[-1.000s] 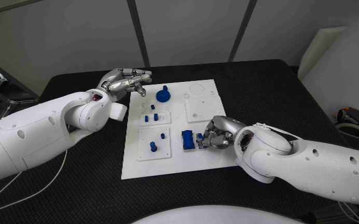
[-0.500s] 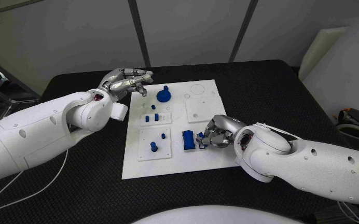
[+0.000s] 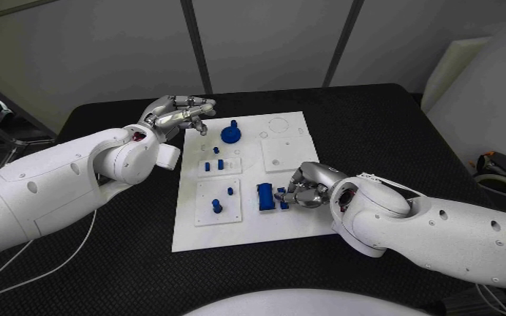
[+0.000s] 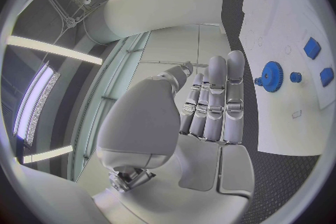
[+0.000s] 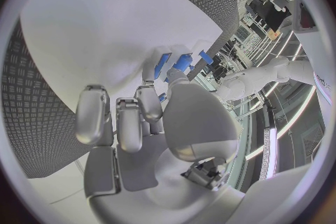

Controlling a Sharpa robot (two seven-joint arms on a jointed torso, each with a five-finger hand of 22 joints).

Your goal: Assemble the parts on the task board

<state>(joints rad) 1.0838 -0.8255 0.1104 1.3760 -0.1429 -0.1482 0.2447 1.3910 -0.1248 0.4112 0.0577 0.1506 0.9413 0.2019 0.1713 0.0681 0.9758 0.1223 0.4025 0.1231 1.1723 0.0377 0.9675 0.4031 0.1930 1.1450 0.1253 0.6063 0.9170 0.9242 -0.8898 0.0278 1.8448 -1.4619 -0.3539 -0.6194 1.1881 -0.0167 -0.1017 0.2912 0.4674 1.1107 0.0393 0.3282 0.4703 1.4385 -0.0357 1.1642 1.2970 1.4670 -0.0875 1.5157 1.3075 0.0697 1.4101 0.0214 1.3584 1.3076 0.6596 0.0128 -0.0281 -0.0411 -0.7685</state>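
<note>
Blue plastic block point(image 3: 264, 197) lies on your white task board point(image 3: 250, 232); your right hand point(image 3: 306, 188) pinches a small blue peg point(image 3: 283, 200) beside it. Your left hand point(image 3: 177, 116) hovers at the board's far corner, fingers curled, empty.

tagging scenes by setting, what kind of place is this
Probably a robotics lab or test cell: a black table, a white task board with small blue parts, and plain grey panel walls behind.

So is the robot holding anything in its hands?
The right hand pinches a small blue part by its end, beside the blue block. The left hand holds nothing.
</note>
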